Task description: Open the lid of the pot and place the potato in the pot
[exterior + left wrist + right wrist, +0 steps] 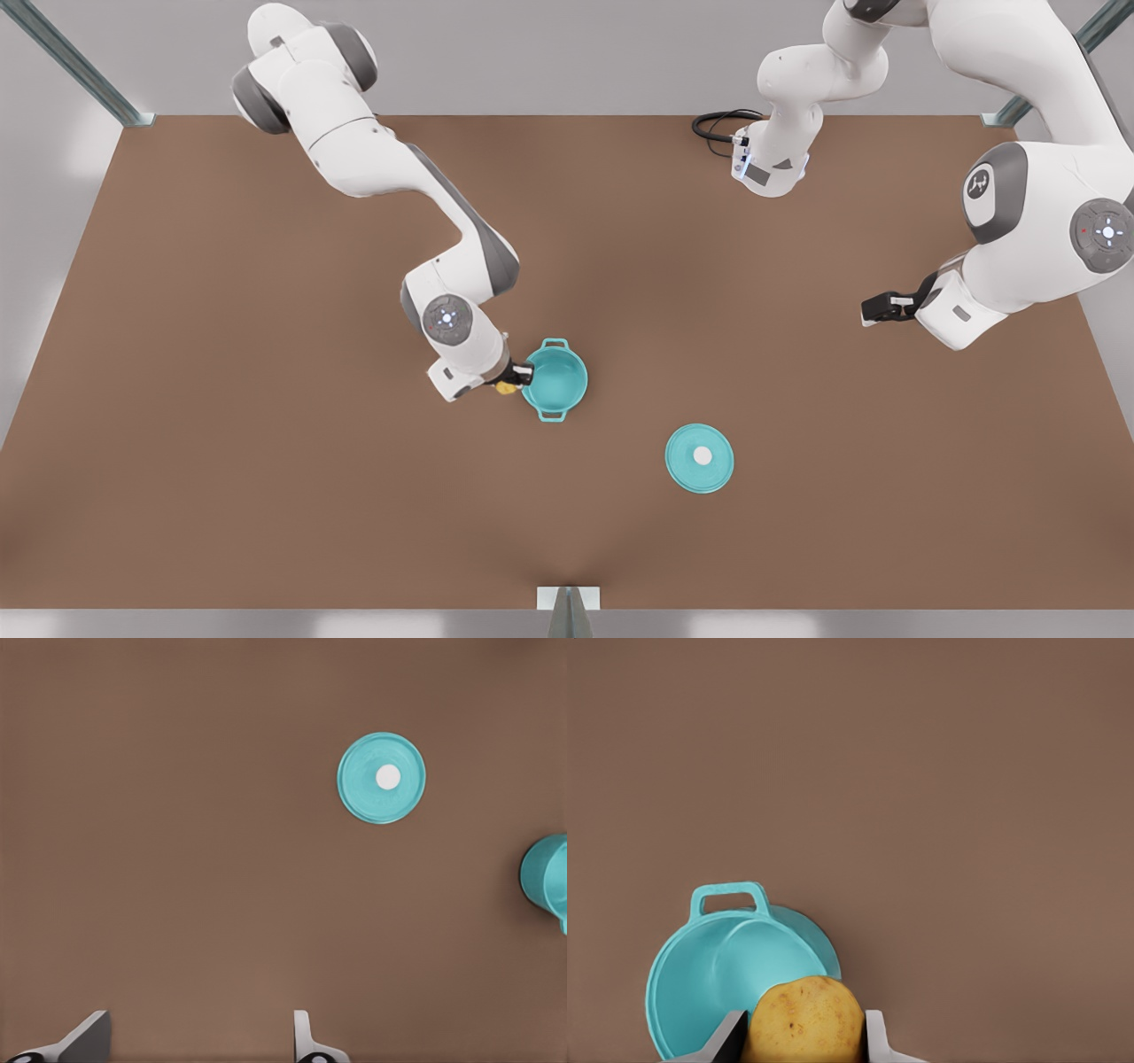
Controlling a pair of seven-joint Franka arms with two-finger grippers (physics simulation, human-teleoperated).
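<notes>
The right hand (514, 379) grips the potato (506, 387) between its fingers, just beside the open pot's (555, 379) rim near the middle of the table (221, 461). The pot lid (699, 458) lies flat, knob up, apart from the pot toward the table's front edge. The left hand (873, 309) hovers near the right edge, fingers spread wide, holding nothing.

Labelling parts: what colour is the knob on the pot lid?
White, on the turquoise pot lid; clearest in the left wrist view.
</notes>
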